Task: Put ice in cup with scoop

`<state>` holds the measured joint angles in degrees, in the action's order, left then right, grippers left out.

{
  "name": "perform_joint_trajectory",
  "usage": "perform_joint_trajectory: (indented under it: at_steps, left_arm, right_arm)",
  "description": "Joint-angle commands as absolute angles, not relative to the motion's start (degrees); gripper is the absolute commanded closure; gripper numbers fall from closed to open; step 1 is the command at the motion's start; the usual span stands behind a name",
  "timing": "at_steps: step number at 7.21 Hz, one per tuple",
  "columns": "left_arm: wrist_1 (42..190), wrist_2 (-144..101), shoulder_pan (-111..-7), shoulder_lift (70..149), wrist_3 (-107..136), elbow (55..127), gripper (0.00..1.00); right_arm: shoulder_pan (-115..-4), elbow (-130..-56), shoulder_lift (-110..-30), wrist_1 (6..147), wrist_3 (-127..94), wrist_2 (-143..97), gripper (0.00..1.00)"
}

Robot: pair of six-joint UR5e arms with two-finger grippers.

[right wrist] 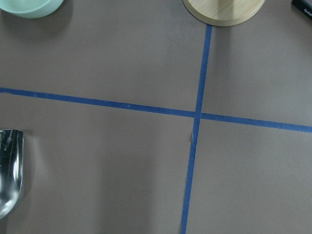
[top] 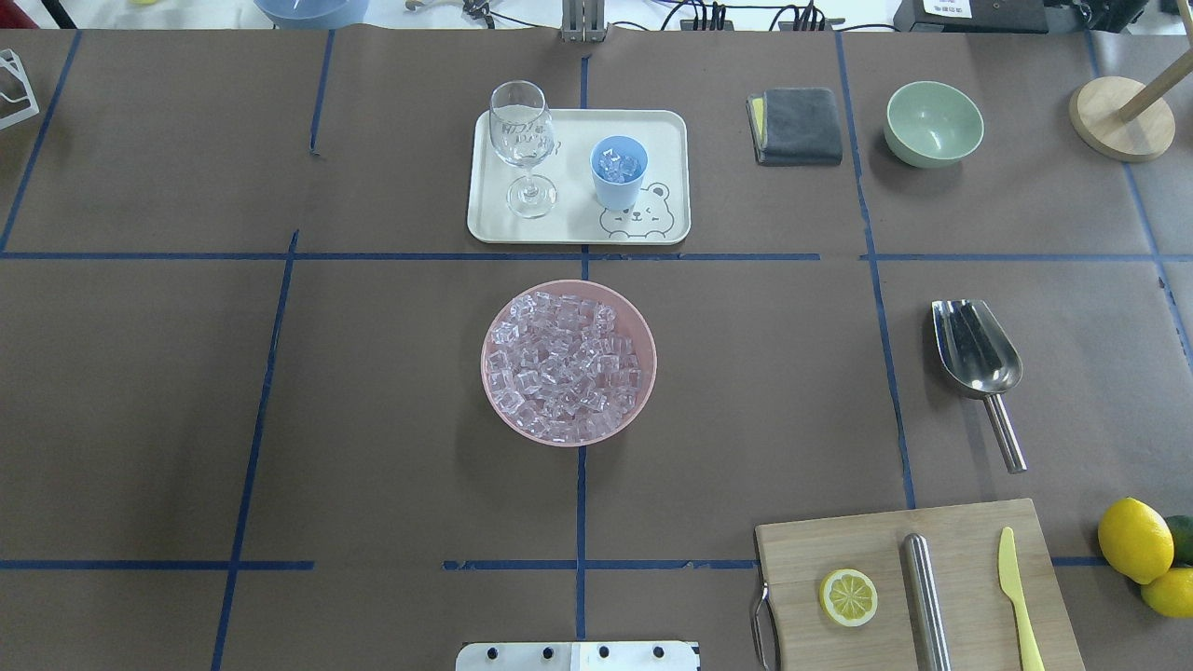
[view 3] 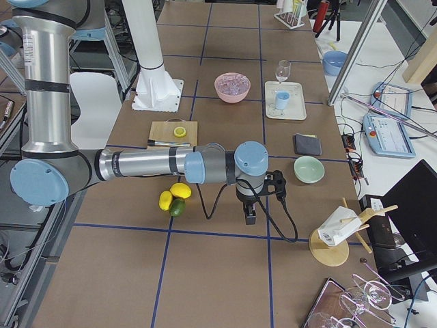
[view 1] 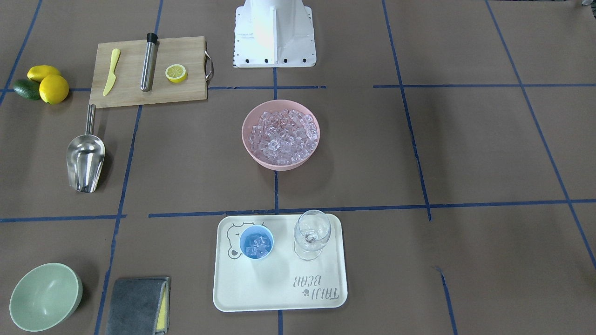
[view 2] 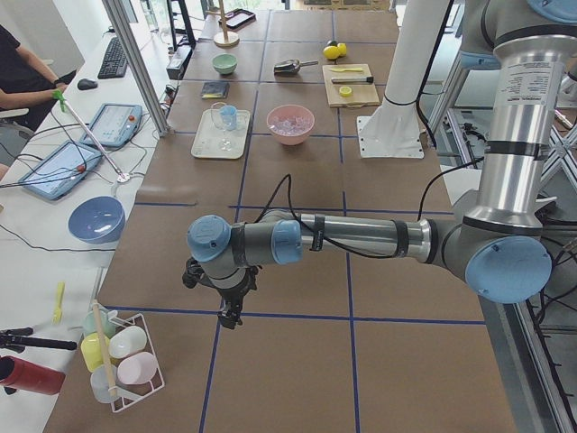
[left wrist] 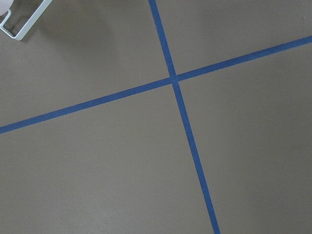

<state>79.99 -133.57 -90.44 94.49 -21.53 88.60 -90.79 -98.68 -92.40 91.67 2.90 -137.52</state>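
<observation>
Glassy ice (view 1: 257,245) in round cup (top: 618,194); shiny scoop (view 1: 85,160)

The shiny steel scoop (top: 977,359) lies on bare brown paper (top: 764,391) at the right, its handle pointing near, toward the wooden cutting board (top: 839,545). An open strip separates it from the round pink bowl (top: 570,442) of clear ice cubes (top: 564,373) at centre. On the far cream tray (top: 569,224), a tall clear stemmed wine glass (top: 522,140) stands just left of the small light-blue cup (top: 619,182); the cup's right is open up to the folded grey cloth (top: 795,125).
</observation>
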Motion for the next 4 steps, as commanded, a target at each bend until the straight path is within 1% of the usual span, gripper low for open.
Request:
perform_joint_trajectory:
  at_steps: [1, 4]
  left_arm:
    - [79.98, -133.59, -90.44, 94.48, -21.53, 88.68, 0.0]
    - [79.98, -133.51, -90.44, 94.48, -21.53, 88.68, 0.0]
  right_arm:
    - [-90.7, -96.87, -92.9, 91.67, 2.37, -137.46, 0.0]
    - [-90.7, -96.15, -92.81, 91.67, 2.2, -137.46, 0.0]
